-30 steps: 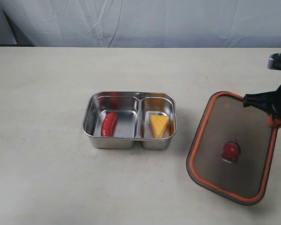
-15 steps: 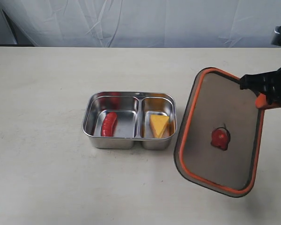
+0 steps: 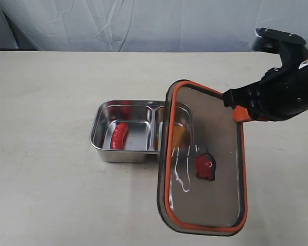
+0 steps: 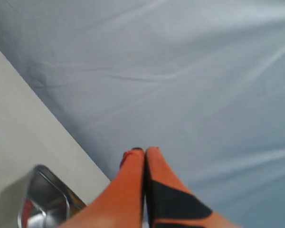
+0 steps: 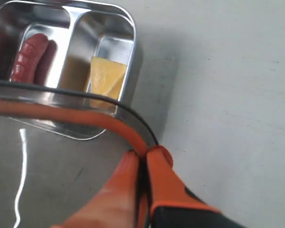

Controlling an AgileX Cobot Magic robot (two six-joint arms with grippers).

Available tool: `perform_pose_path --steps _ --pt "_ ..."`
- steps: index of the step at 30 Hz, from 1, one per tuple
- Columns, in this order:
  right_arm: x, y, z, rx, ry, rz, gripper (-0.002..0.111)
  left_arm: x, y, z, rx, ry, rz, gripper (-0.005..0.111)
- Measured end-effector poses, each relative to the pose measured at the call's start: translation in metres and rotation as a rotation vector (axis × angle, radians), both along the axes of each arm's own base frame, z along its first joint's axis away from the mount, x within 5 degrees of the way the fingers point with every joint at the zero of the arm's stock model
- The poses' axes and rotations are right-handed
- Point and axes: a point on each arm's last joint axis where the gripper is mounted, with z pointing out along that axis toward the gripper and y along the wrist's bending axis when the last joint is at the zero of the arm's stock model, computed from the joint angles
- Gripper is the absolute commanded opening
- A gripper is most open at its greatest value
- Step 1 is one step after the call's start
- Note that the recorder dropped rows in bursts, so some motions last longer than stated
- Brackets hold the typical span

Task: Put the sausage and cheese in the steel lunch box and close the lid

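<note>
Lid [image 3: 220, 154] is now carried left compared with a second ago: then it was seen at the far right of the exterior view, well clear of the box [image 3: 124, 155]; now its left edge is seen overlapping the box's right compartment, centre-right of frame. It is held tilted and off the table [image 3: 51, 195], not yet seated. Right claw [image 3: 239, 113] is clamped on the lid's rim at the upper right edge; in the right wrist view the orange fingers are seen pinched on the seal lip. Left claw [image 4: 145, 153] is closed on nothing, tips together, moving high above the table and pointing nearly sideways. Sausage [image 3: 119, 135] is lying in the left compartment, cheese [image 5: 106, 78] in the right one, partly screened by the lid in the exterior view. So loading is judged done and only closing is left. Lid is not yet squared up: its long axis is seen running top to bottom of the frame, while the box's runs left to right, so a turn, further travel left and levelling are likely needed before lowering. Risk: with a one-edge pinch, the lid may be dropped skewed onto the rim or the light box may be nudged. Which lid face is down cannot be told for sure.
</note>
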Motion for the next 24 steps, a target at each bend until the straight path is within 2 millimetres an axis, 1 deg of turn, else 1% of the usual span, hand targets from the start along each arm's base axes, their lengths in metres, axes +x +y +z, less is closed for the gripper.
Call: perform_pose_path --steps 2,4,8,11,13,16,21,24 --pt "-0.002 0.005 0.000 0.000 -0.008 0.021 -0.001 -0.003 -0.006 0.007 0.009 -0.011 -0.109 0.000" --pt "-0.004 0.009 0.001 0.001 -0.018 0.039 -0.001 -0.003 -0.013 0.009 0.037 0.007 -0.222 0.000" --pt "-0.007 0.016 0.001 0.002 -0.022 0.068 -0.001 0.000 -0.033 0.002 0.120 0.098 -0.452 0.000" --pt "-0.011 0.022 0.001 0.002 -0.022 0.095 -0.001 0.000 -0.049 0.001 0.151 0.110 -0.576 0.000" --pt "-0.014 0.025 0.001 0.002 -0.022 0.111 -0.001 0.003 -0.058 0.004 0.167 0.121 -0.619 0.000" --pt "-0.017 0.030 0.001 0.004 -0.022 0.133 -0.001 0.008 -0.071 0.013 0.214 0.113 -0.645 0.000" --pt "-0.019 0.032 0.002 0.003 -0.017 0.149 -0.001 0.019 -0.092 0.036 0.346 0.036 -0.669 0.000" --pt "-0.019 0.033 0.006 0.005 -0.009 0.160 -0.001 0.026 -0.103 0.044 0.463 0.036 -0.677 0.008"
